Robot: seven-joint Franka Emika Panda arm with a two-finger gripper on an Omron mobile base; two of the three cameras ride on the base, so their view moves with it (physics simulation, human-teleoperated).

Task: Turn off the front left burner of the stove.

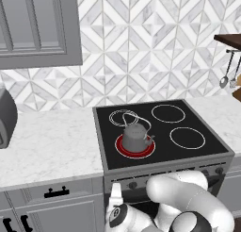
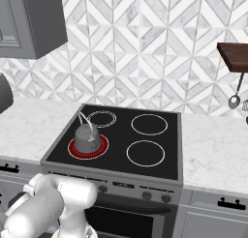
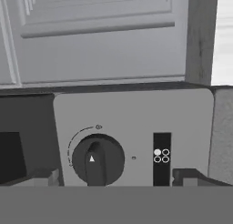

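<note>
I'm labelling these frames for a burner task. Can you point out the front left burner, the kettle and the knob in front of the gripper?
front left burner (image 1: 123, 152): left base view, red disc beside the kettle.
kettle (image 2: 87, 137): right base view, grey body.
knob (image 3: 97, 160): hand view, dark dial centre.

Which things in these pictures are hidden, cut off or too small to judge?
- Middle of the front left burner: covered by the kettle in both base views.
- Stove knobs: leftmost ones hidden behind the arm in both base views.
- Claw in the hand view: finger tips cut off by the bottom edge.
- Knob dial marks in the hand view: too small to read.
</note>
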